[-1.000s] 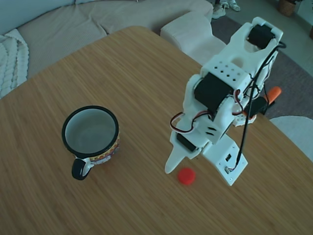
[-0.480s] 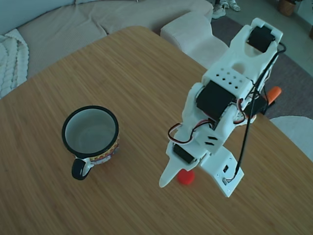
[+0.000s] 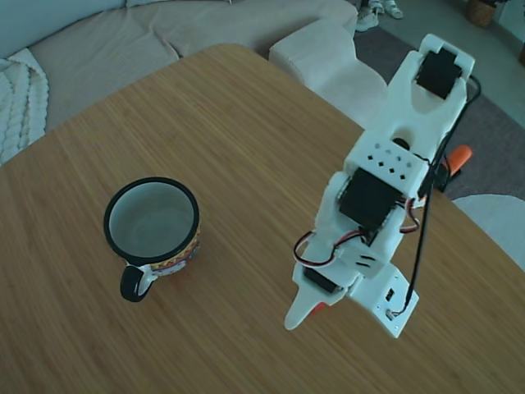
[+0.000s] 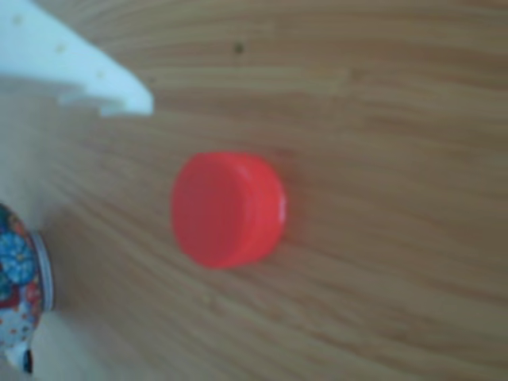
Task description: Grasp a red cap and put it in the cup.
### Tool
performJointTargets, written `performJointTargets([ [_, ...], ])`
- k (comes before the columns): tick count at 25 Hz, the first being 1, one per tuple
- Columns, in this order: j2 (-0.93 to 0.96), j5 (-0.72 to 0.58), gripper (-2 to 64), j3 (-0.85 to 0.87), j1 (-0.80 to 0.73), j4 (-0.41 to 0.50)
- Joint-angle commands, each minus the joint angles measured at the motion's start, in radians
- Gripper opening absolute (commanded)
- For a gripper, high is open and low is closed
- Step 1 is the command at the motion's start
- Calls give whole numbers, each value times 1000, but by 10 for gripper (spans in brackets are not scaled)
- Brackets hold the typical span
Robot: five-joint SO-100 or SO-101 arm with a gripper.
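In the other view the red cap [image 4: 228, 209] lies flat on the wooden table, close below the camera. One white finger [image 4: 87, 67] sits at the upper left, apart from the cap; the second finger is out of that view. In the fixed view my gripper [image 3: 332, 316] hangs low over the cap [image 3: 326, 306], which shows only as a thin red sliver under the white wrist. Nothing is held and the jaws look open. The white cup [image 3: 152, 222] with black rim and handle stands upright to the left, and its patterned band [image 4: 14, 270] shows at the other view's left edge.
The wooden table [image 3: 205, 123] has a rounded far edge with a beige sofa [image 3: 123, 37] and cushion [image 3: 324, 57] beyond it. An orange piece of the robot [image 3: 459, 156] sits at the arm's base on the right. Bare wood separates cup and gripper.
The arm has swung down and towards the near edge, coming over the cap. The cap, fully visible a second ago, is now almost covered. The cup has not moved.
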Motion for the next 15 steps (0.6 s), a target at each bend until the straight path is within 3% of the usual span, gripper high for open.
performJointTargets([
  [1,8,8,486,-43,-18,-26],
  [15,-5,2,483,-11,-8,-49],
])
